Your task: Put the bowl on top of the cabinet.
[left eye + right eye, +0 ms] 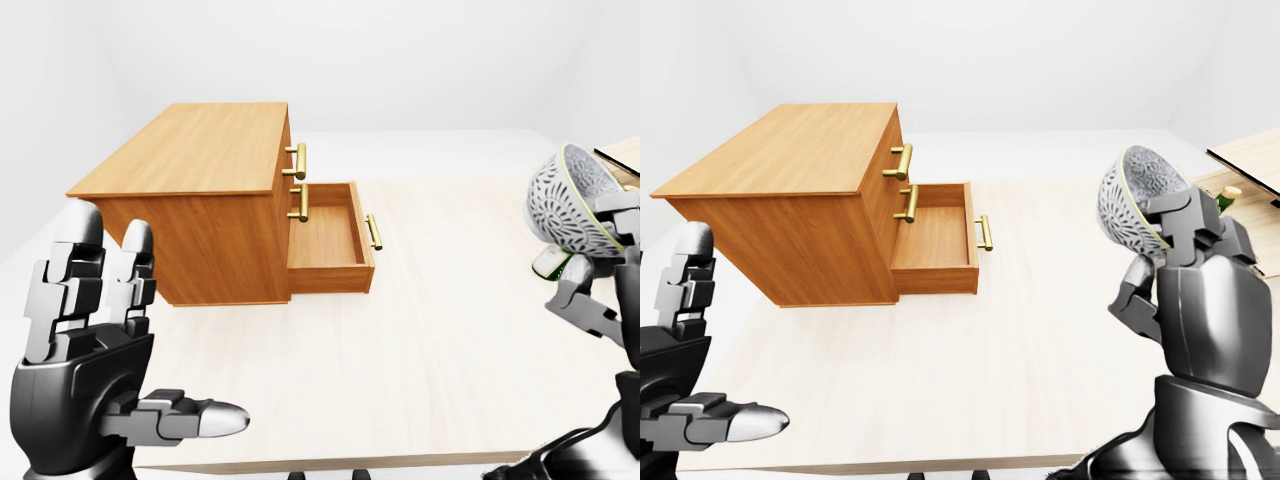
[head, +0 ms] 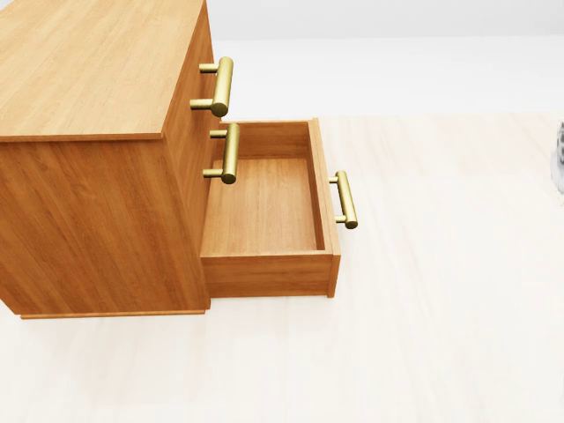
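Right hand (image 1: 1190, 240) clamped on bowl (image 1: 1133, 200), bowl tilted, well right of cabinet (image 1: 790, 150). Left hand (image 1: 85, 330) spread, empty. I judge grasp done; carry across and set-down on cabinet top still to do.

Bowl (image 1: 1137, 195): grey-white lattice pattern outside, pale yellow-green rim, tipped steeply on its side. It's up off the platform, gripped by the right hand (image 1: 1188, 238), and well apart from the cabinet (image 1: 190, 190). The cabinet is light wood, upright, toward the top-left of the pale wood platform (image 1: 430, 330) in the left-eye view. Bottom drawer (image 2: 269, 207) pulled out, with two brass bar handles (image 2: 221, 85) above it.
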{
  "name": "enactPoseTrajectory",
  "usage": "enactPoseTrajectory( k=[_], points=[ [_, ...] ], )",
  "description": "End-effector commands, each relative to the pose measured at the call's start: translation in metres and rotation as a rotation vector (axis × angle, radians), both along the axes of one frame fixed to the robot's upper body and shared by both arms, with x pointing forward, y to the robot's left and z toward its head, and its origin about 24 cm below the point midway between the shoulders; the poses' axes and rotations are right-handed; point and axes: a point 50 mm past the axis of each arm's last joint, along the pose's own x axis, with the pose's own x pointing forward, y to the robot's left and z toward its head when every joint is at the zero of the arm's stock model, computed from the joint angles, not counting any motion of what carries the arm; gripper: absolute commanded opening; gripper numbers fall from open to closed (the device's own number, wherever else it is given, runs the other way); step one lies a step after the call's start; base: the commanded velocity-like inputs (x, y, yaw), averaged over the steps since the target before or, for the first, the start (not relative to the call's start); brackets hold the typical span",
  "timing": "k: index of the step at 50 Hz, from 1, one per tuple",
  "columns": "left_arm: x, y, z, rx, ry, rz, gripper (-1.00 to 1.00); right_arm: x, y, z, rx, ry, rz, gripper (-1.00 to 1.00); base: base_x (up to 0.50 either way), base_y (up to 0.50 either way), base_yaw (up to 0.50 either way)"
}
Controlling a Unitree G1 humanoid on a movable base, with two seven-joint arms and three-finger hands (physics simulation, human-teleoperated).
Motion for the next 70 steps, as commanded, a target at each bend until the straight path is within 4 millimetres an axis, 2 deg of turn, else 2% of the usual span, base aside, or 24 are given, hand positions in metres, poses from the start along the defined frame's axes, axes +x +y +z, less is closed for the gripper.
enactPoseTrajectory(
  k=[1, 3, 7, 11, 15, 20, 27, 30, 35, 48, 53, 56, 70],
  points=[
    [-0.002, 0.002, 0.002, 0.001, -0.015, 0.007, 1.00, 0.014, 0.074, 0.084, -0.447, -0.302, 0.075, -1.00, 0.00, 0.00, 0.00],
    [-0.001, 0.002, 0.001, 0.001, -0.010, 0.007, 1.00, 0.012, 0.089, 0.089, -0.610, -0.330, 0.121, -1.00, 0.00, 0.00, 0.00],
    [-0.002, 0.001, 0.001, 0.002, -0.008, 0.006, 1.00, 0.009, 0.105, 0.092, -0.850, -0.358, 0.179, -1.00, 0.00, 0.00, 0.00],
    [-0.001, 0.001, 0.001, 0.003, -0.004, 0.005, 1.00, 0.006, 0.117, 0.094, -1.022, -0.382, 0.231, -1.00, 0.00, 0.00, 0.00],
    [-0.002, 0.000, 0.001, 0.004, -0.005, 0.006, 1.00, 0.004, 0.130, 0.091, -1.136, -0.388, 0.294, -1.00, 0.00, 0.00, 0.00],
    [-0.001, 0.001, 0.001, 0.004, -0.003, 0.007, 1.00, 0.013, 0.137, 0.099, -1.173, -0.391, 0.312, -1.00, 0.00, 0.00, 0.00],
    [-0.001, 0.001, 0.001, 0.004, -0.004, 0.007, 1.00, 0.025, 0.150, 0.098, -1.050, -0.386, 0.349, -1.00, 0.00, 0.00, 0.00],
    [-0.001, 0.001, 0.000, 0.005, -0.002, 0.007, 1.00, 0.036, 0.150, 0.106, -0.952, -0.372, 0.330, -1.00, 0.00, 0.00, 0.00],
    [0.001, 0.001, 0.000, 0.003, -0.002, 0.009, 1.00, 0.050, 0.148, 0.123, -0.883, -0.367, 0.313, -1.00, 0.00, 0.00, 0.00],
    [0.002, 0.000, -0.003, 0.003, 0.016, 0.005, 1.00, 0.070, 0.143, 0.147, -0.679, -0.348, 0.280, -1.00, 0.00, 0.00, 0.00],
    [0.003, 0.000, -0.003, 0.002, 0.016, 0.007, 1.00, 0.076, 0.151, 0.155, -0.627, -0.344, 0.305, -1.00, 0.00, 0.00, 0.00],
    [0.004, -0.001, -0.004, 0.002, 0.022, 0.005, 1.00, 0.085, 0.152, 0.156, -0.605, -0.307, 0.319, -1.00, 0.00, 0.00, 0.00],
    [0.003, 0.000, -0.003, 0.003, 0.016, 0.006, 1.00, 0.129, 0.183, 0.164, -0.616, -0.134, 0.454, -1.00, 0.00, 0.00, 0.00]
  ],
)
